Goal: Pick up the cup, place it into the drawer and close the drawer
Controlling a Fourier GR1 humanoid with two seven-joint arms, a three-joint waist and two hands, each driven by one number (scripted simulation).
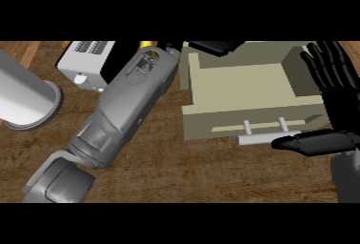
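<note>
The beige drawer (211, 116) stands pulled out at centre right, and no cup shows in the part of its inside that I can see. Its pale bar handle (262, 138) is on the near front. My left forearm reaches diagonally up from the lower left. My left hand (215, 46) is a dark shape at the view's top edge, over the drawer's far left corner. I see no cup for certain; a yellow sliver (147, 43) shows beside that wrist. My right hand (330, 86) is open along the drawer's right side, its thumb (309, 142) lying at the handle's right end.
A white box-shaped appliance (85, 64) stands at the back left, partly behind my left forearm. A large pale cylinder (25, 97) lies at the far left. The wooden counter (211, 171) shows brown in front of the drawer.
</note>
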